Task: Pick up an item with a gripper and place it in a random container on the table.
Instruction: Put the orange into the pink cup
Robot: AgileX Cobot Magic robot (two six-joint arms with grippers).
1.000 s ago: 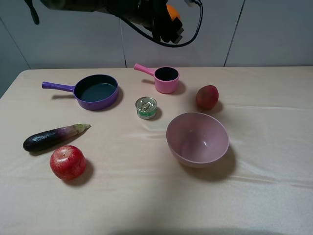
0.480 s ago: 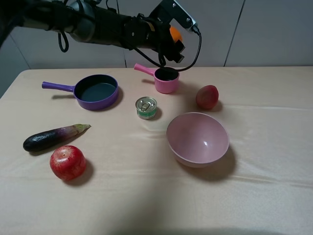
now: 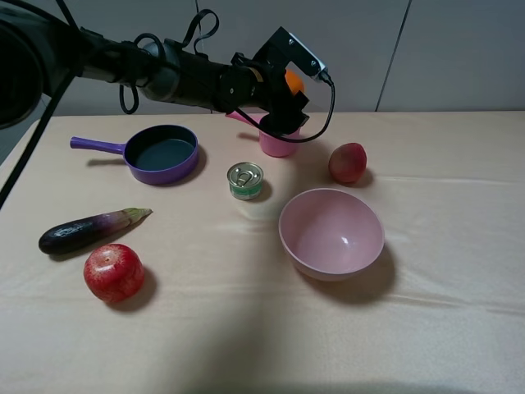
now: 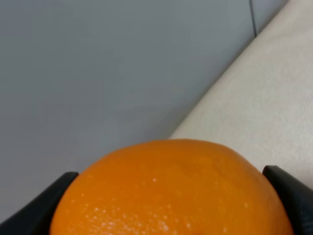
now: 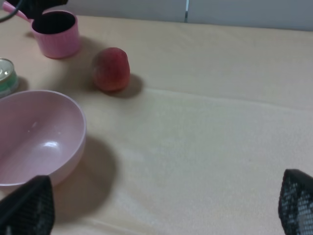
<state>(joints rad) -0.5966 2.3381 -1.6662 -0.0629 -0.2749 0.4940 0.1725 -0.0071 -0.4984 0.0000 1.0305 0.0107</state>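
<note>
A robot's left gripper (image 3: 289, 92) hangs just above the small pink cup (image 3: 277, 144) at the far side of the table (image 3: 246, 345), clamped on the orange (image 4: 171, 191). The left wrist view shows dark fingers (image 4: 39, 208) pressing the fruit's dimpled skin from both sides. From the high camera the cup's mouth is hidden behind the gripper, while the right wrist view shows its dark inside, the handle pointing away from the peach (image 5: 111, 68). The right gripper (image 5: 164, 210) stands wide open, holding nothing. The green label on the tin (image 3: 245, 180) is too small to read
</note>
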